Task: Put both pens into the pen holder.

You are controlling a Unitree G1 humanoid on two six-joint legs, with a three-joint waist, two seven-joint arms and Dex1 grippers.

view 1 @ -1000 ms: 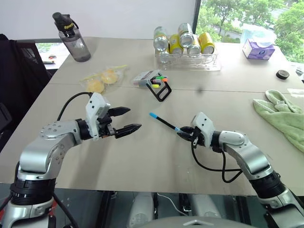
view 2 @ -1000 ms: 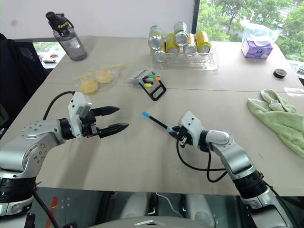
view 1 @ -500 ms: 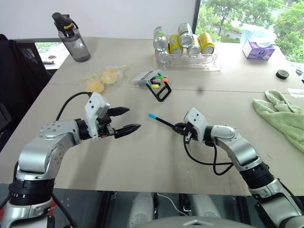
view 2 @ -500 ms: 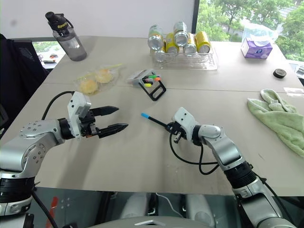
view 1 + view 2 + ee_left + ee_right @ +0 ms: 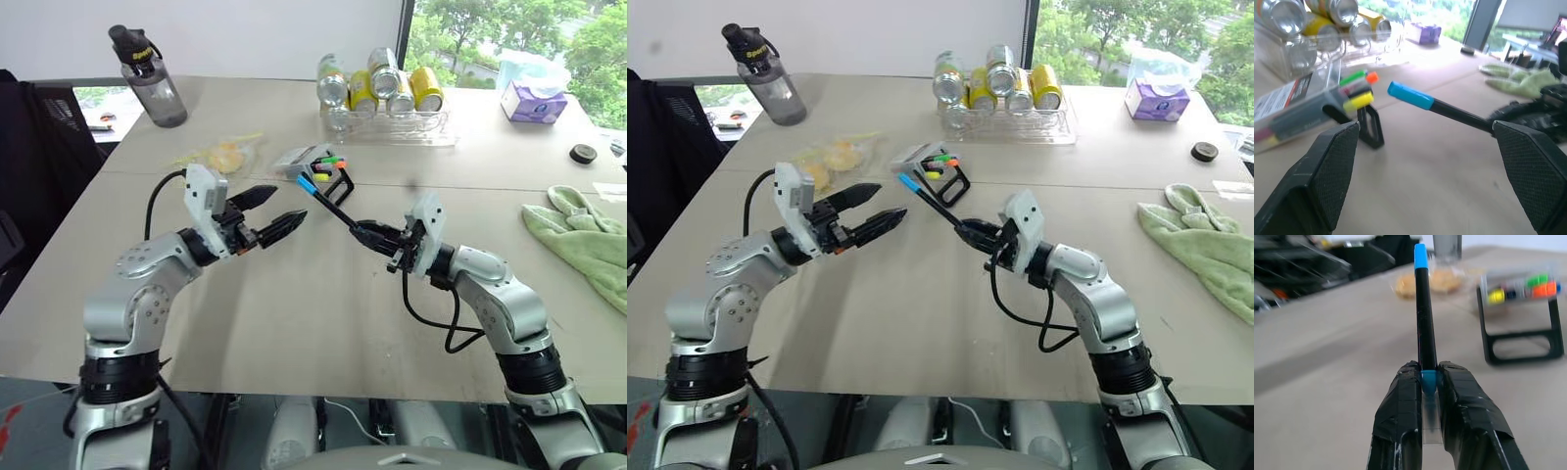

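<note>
Above the counter (image 5: 294,323), the right gripper (image 5: 377,237) has lifted the blue-capped pen (image 5: 328,201), clamped by its tail. Beside it, the left gripper (image 5: 277,215) has risen, jaws wide, seemingly for a handover; the pen holder (image 5: 329,183) lies beyond.

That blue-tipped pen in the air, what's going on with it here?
The right claw is shut on the pen by one end, holding it above the table with its blue tip aimed toward the left claw. The left claw is open, facing the pen but apart from it. The pen holder lies tipped over beyond them.
</note>
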